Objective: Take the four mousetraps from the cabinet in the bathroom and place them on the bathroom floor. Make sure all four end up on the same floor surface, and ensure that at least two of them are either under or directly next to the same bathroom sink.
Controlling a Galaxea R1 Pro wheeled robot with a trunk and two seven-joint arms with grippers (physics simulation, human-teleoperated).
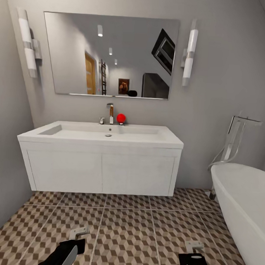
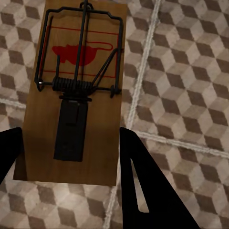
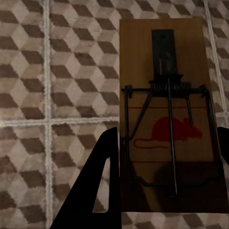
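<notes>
Left wrist view: mousetrap [image 2: 76, 90] sits between jaws (right likewise).

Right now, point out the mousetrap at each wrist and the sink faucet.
Left mousetrap [image 2: 71, 90], left wrist view, on its coil spring.
Right mousetrap [image 3: 167, 119], right wrist view, on its wooden board beside the red mouse print.
Sink faucet [image 1: 110, 112], head view, on its spout.

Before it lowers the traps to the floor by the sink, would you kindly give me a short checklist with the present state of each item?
1. Left gripper holds a mousetrap: ok.
2. Right gripper holds a second mousetrap: ok.
3. Sink unit straight ahead: ok.
4. Bathroom floor bare before the sink: ok.
5. Bathtub apart from the right arm: ok.
6. Other two traps placed: cannot tell.
</notes>
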